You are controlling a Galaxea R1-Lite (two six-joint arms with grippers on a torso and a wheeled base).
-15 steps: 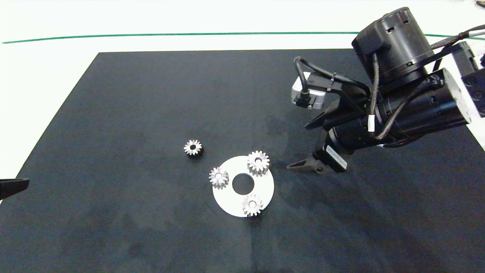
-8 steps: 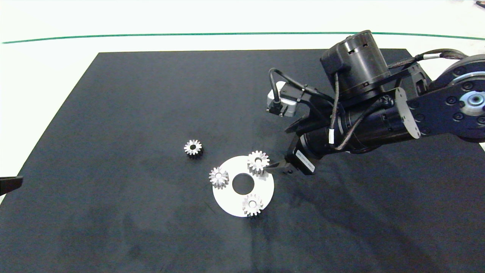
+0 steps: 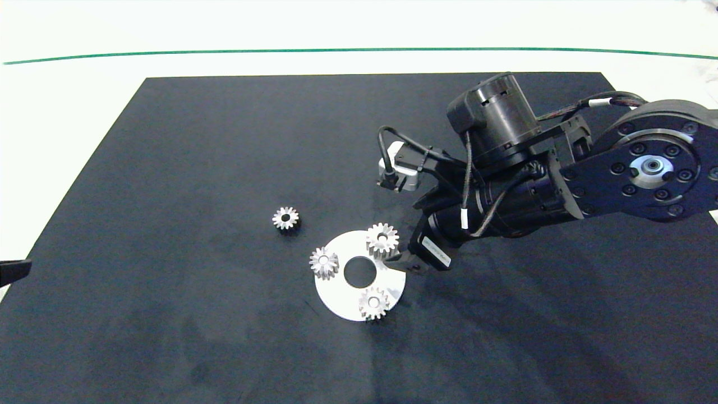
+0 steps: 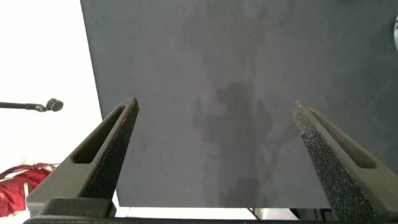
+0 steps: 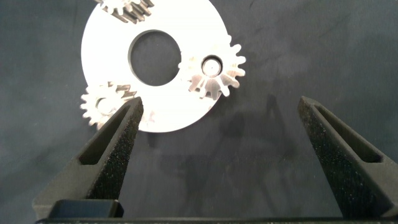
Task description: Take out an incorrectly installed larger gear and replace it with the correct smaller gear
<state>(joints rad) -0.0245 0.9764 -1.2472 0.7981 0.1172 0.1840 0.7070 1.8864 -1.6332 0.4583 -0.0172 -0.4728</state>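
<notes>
A white round plate (image 3: 336, 292) with a centre hole lies on the black mat. Three silver gears sit on it. The larger gear (image 3: 382, 240) (image 5: 214, 73) is at the plate's far right rim. The other two are a smaller gear (image 3: 324, 261) on the left and another (image 3: 374, 303) (image 5: 99, 106) at the near rim. One more smaller gear (image 3: 286, 217) lies loose on the mat, left of the plate. My right gripper (image 3: 399, 259) (image 5: 219, 104) is open at the plate's right edge, with the larger gear just beyond its fingertips and nothing held.
My left gripper (image 3: 14, 270) (image 4: 214, 109) stays open at the mat's left edge, holding nothing. The black mat (image 3: 196, 168) covers the white table. A green line (image 3: 224, 51) runs across the table behind the mat.
My right arm has swung left and down toward the plate, bringing the open gripper from the bare mat to the plate's right rim beside the larger gear. The gears have not moved.
</notes>
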